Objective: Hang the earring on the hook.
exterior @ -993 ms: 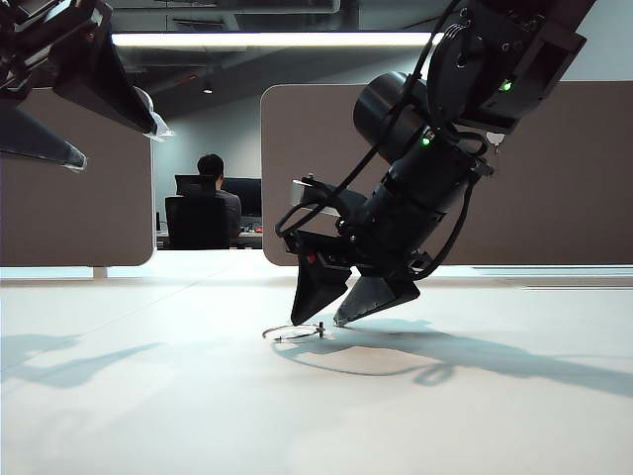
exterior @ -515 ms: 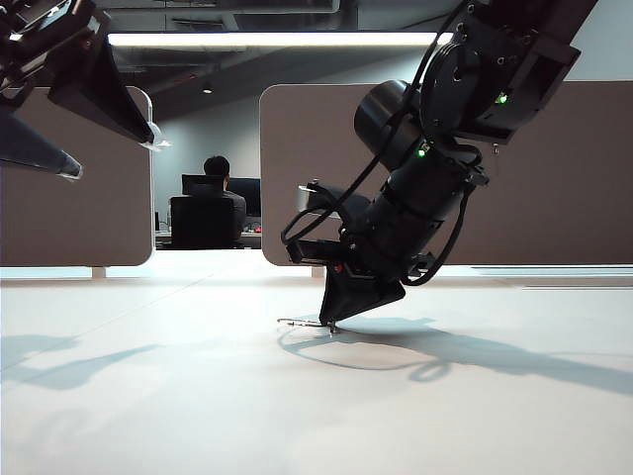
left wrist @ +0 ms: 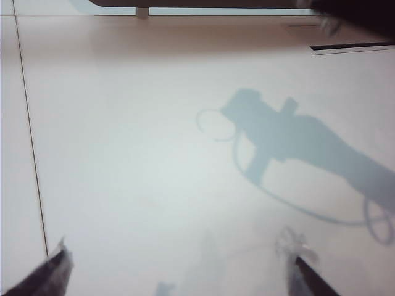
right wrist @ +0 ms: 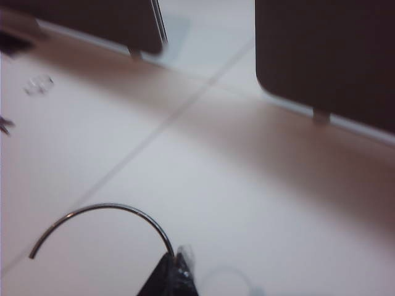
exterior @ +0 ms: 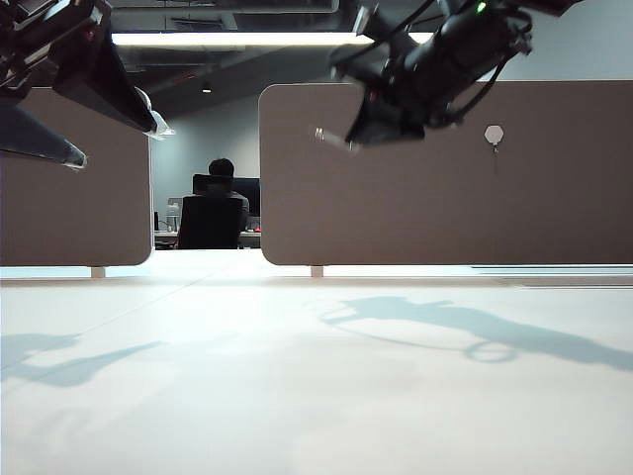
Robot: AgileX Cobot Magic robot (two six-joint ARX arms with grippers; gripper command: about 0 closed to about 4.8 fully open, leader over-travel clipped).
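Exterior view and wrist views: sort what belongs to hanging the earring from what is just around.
Belongs to the job:
- earring, pinched in the shut right claw, lifted off the table
- hook on the brown panel

Just around:
- left claw, open and empty
- seated person
- white table

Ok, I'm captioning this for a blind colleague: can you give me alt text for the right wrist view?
The right gripper, jaws shut, pinches one end of the earring, a thin silver wire arc, above a pale table. Two dark panels stand on small feet at the table's far side, blurred.
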